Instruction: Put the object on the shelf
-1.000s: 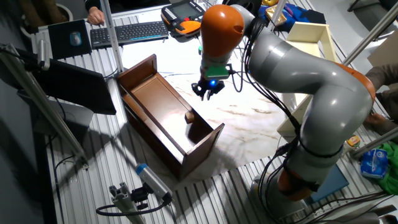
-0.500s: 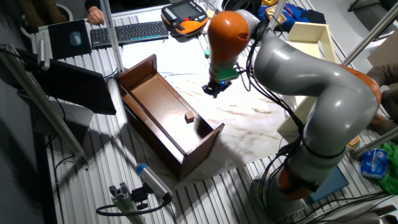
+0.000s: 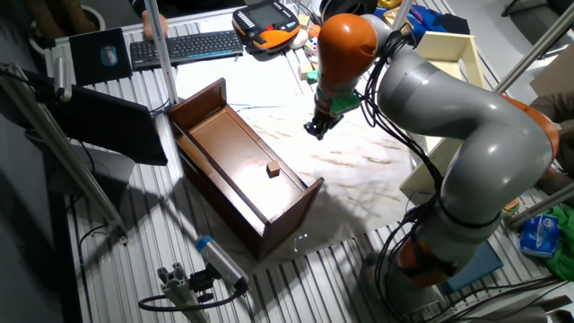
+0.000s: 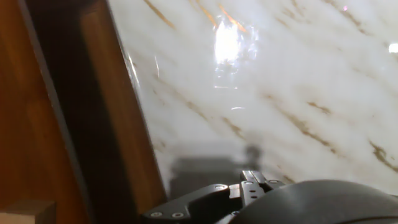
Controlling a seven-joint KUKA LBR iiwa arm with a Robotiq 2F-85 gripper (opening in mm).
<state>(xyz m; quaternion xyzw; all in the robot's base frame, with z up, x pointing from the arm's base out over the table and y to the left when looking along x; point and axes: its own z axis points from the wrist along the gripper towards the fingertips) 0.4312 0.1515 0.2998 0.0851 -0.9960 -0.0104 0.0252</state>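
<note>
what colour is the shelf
Dark glossy brown wood shelf; the fixed view shows it best.

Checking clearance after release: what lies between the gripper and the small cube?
In the fixed view, the shelf's long side wall and bare marble tabletop separate gripper from cube.

A white marble-patterned board (image 3: 359, 175) lies on the slatted metal table (image 3: 161, 242), with the dark shelf (image 3: 235, 170) partly on the board and a keyboard (image 3: 186, 45) farther back.
</note>
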